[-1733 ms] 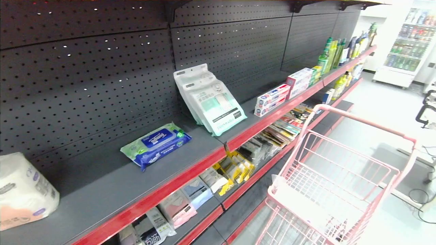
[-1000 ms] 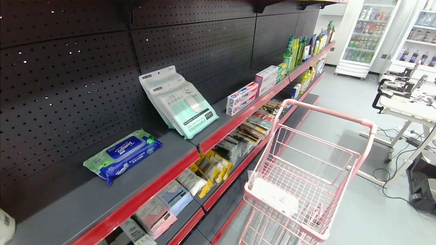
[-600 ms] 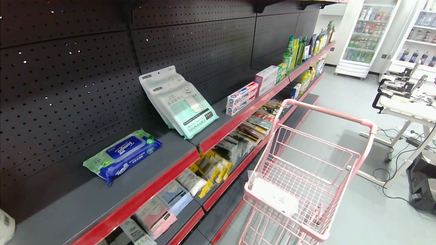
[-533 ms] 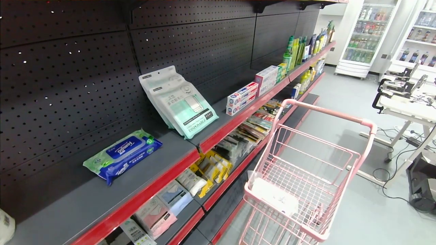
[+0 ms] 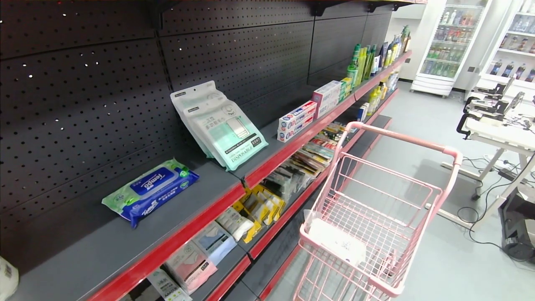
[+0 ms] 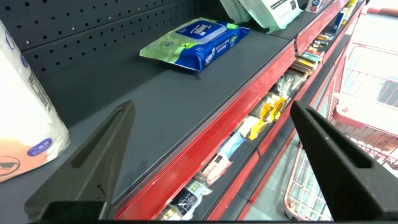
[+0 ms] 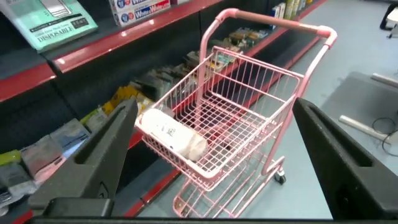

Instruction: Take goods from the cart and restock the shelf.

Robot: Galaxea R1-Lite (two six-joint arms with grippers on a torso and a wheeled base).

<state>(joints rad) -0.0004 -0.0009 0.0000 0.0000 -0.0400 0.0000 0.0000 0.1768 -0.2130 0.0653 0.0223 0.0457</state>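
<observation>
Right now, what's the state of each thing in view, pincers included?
pink cart: upright beside the shelf, one item inside.
white roll: on its side in the pink cart.
wet wipes pack: flat on the shelf.
pouches: leaning on the pegboard.
toothpaste boxes: stacked flat.
toilet paper pack: upright on the shelf.
left pincer: open, empty.
right pincer: open, empty.

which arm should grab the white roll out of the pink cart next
Right, most likely: the right claw hangs open facing the pink cart and the white roll in it. The left claw, also open, is over the shelf, facing the wipes pack.
</observation>
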